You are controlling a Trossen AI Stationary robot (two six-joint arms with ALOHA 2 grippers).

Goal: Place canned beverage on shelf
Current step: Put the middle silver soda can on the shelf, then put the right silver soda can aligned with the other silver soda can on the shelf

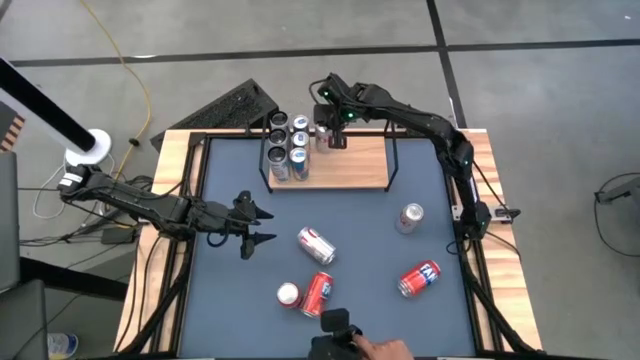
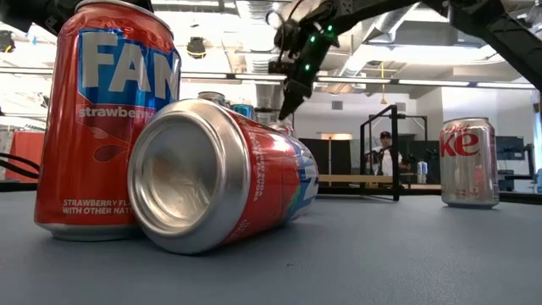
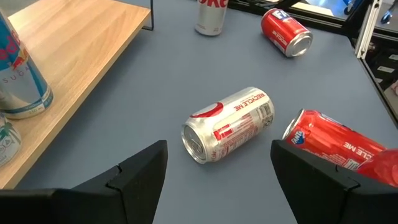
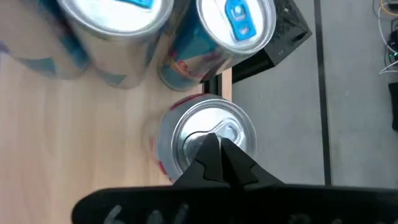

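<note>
Right gripper [image 1: 328, 137] positioned above the shelf [image 1: 350, 165], fingers fully closed and holding nothing, tips directly over the top of a silver-and-red can [image 4: 208, 134] standing upright on the board. Contact between tips and lid: cannot tell. Three blue-and-silver cans [image 1: 287, 147] grouped just beside that can, at the shelf's left end.

Left gripper [image 1: 252, 224] well above the blue table [image 1: 380, 300], fingers apart, empty. Silver-and-red can [image 1: 316, 245] lying on its side just ahead of the open fingers, not touching.
</note>
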